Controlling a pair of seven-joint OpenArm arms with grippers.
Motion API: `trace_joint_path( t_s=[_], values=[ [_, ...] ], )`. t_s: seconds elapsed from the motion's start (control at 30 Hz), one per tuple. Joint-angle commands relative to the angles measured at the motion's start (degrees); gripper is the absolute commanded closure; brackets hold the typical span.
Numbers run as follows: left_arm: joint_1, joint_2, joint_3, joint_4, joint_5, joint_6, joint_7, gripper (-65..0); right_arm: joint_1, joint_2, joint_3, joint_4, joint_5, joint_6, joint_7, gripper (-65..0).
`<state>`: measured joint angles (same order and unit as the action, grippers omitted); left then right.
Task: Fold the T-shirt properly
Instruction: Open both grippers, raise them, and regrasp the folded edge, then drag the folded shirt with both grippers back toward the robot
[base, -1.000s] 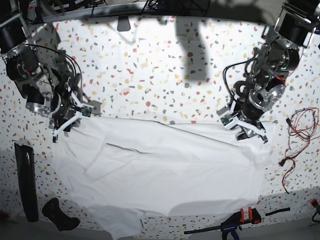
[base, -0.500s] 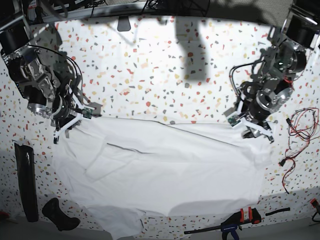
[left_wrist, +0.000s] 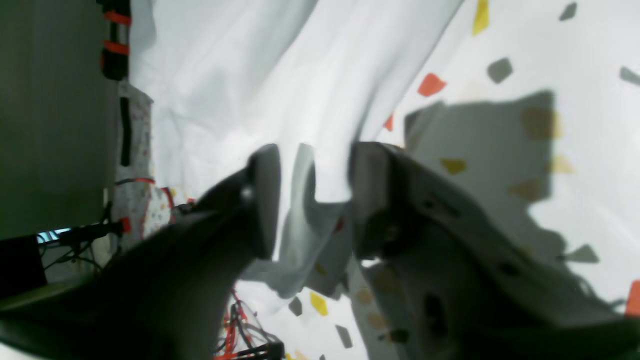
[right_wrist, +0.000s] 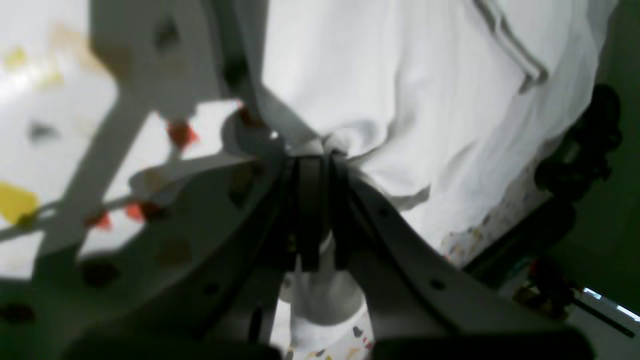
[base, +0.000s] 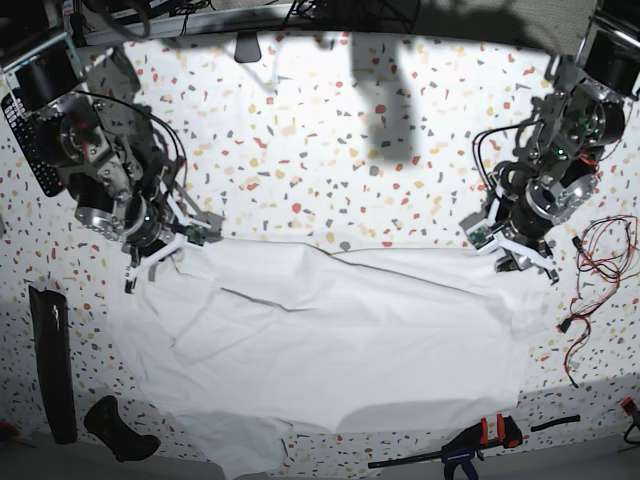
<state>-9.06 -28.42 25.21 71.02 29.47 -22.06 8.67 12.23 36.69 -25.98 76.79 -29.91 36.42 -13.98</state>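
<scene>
The T-shirt (base: 330, 340) lies spread wide on the speckled table (base: 330, 150), and both grippers are at its far edge, one at each upper corner. The right gripper (right_wrist: 312, 155) has its two jaws pressed together on a small pinch of the white cloth; the fabric bunches into a knot just in front of the tips and then spreads away from them toward a sleeve hem. In the base view this gripper (base: 160, 250) sits on the cloth's corner, with the rest of the shirt extending below and beside it. The left gripper (left_wrist: 312, 172) has its jaws apart, with a fold of the shirt standing up between them; the cloth seems to touch the inner faces, but the picture is blurred and I cannot tell if it is really gripped. Beyond its tips the cloth runs on, and beside it is bare table.
</scene>
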Motion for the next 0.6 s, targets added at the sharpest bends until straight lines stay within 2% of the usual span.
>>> trace_joint_path(
  t_s=[0.0, 0.07, 0.17, 0.27, 0.33, 0.43, 0.57],
  values=[
    [-0.6, -0.9, -0.3, -0.4, 0.5, -0.4, 1.8, -12.8, 1.2, 0.6, 0.4, 0.7, 0.4, -0.6, 0.4, 0.0],
    [-0.6, -0.9, -0.3, -1.0, 0.5, 0.0, 1.7, 0.0, 1.2, 0.6, 0.4, 0.7, 0.5, -0.6, 0.1, 0.0],
    [-0.5, -0.8, -0.3, -0.9, -0.6, 3.5, 1.8, 0.0, 1.3, 0.7, 0.4, 0.7, 0.5, -0.6, -2.0, 0.0],
    [-0.5, -0.9, -0.3, -0.9, -7.2, 8.1, 2.2, 0.0, 1.3, 1.1, 0.4, 0.7, 1.2, -0.6, -2.2, 0.0],
    [-0.5, -1.0, -0.3, -0.9, -10.8, 8.5, 2.2, 0.0, 1.3, 1.7, 0.5, 0.7, 4.3, -0.7, -2.6, 0.0],
    [-0.5, -1.0, -0.3, -0.9, -11.1, 8.4, 2.0, 0.0, 1.3, 3.0, 0.5, 0.7, 8.0, -0.7, -3.2, 0.0],
    [-0.4, -0.9, -0.3, -0.9, -11.1, 8.4, 2.6, 0.0, 1.4, 3.9, 0.5, 0.7, 13.3, -0.7, -7.2, 0.0]
  ],
)
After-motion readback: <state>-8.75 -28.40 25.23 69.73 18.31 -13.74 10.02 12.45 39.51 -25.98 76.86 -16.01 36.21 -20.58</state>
